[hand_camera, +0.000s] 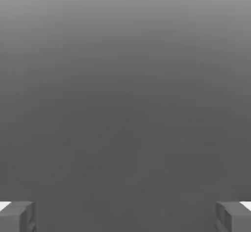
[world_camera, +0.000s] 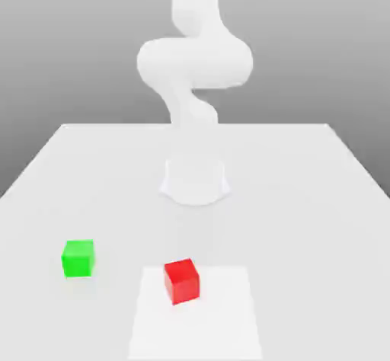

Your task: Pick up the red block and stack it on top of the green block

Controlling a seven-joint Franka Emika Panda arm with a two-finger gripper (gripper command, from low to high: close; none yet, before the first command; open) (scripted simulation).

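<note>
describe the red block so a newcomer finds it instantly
Start at the white robot base mid-table, then come toward the near edge to the paler square patch. The small matte red cube sits on that patch. Its only neighbour, a same-sized green cube, lies off the patch toward the exterior view's left.

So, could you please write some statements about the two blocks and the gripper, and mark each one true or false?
1. The red block lies on the table. True.
2. The green block sits on the red block. False: they lie apart, green toward the exterior view's left.
3. The gripper holds the red block. False: the hand view shows its fingers wide apart with nothing between.
4. Both blocks look equal in size. True.
</note>
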